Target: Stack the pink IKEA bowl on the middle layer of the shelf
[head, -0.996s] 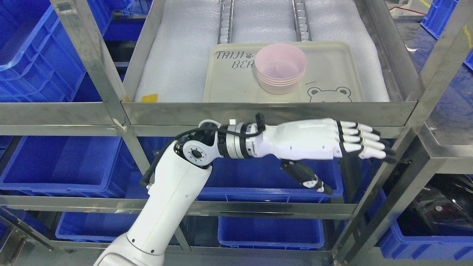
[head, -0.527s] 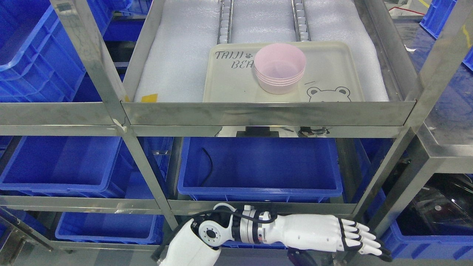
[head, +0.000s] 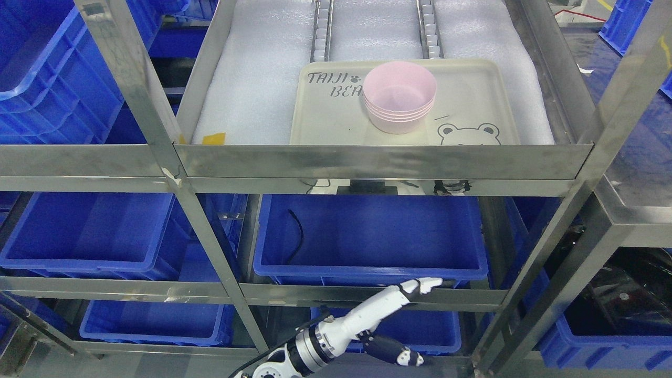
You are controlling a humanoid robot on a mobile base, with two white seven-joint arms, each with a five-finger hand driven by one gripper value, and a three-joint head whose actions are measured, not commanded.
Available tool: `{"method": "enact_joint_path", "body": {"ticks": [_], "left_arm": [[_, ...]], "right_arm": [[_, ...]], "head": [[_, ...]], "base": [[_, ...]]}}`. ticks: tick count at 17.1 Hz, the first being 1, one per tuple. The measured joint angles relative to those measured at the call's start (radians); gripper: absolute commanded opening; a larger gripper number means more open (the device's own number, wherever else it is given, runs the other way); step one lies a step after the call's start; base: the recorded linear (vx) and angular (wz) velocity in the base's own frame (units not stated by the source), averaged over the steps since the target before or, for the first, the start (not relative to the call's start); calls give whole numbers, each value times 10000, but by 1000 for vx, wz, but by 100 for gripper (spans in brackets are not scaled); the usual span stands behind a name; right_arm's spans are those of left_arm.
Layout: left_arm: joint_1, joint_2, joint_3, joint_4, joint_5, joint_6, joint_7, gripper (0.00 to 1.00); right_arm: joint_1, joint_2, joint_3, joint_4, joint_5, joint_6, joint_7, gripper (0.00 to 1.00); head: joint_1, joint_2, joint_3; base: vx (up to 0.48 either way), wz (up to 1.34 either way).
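While empty, left hand (head: pixel 391 302) low, fingers extended

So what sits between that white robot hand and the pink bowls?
In the head view: a blue plastic bin and the shelf's steel front rail separate left hand from stacked pink bowls.

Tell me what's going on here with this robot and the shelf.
A stack of pink bowls sits on a cream tray on the foam-lined shelf level, so the stacking looks done. One robot hand, low near the bottom edge in front of the blue bin, holds nothing, with its fingers extended. It is well below the bowls and touches none of them. It belongs to the left arm. No other hand shows.
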Motion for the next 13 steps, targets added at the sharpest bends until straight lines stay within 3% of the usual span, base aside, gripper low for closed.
{"method": "enact_joint_path", "body": {"ticks": [5, 8, 13], "left_arm": [[207, -5, 943, 535, 481, 1419, 4033, 100], [221, -6, 1235, 544, 940, 2401, 4548, 100], [232, -8, 1514, 465, 1354, 2863, 4704, 100]], "right_arm": [[0, 0, 0, 0, 0, -1, 0, 100], [0, 0, 0, 0, 0, 0, 0, 100], [0, 0, 0, 0, 0, -1, 0, 100]], "head": [[0, 0, 0], [0, 0, 0], [0, 0, 0]], "base": [[0, 3], [0, 0], [0, 0]]}}
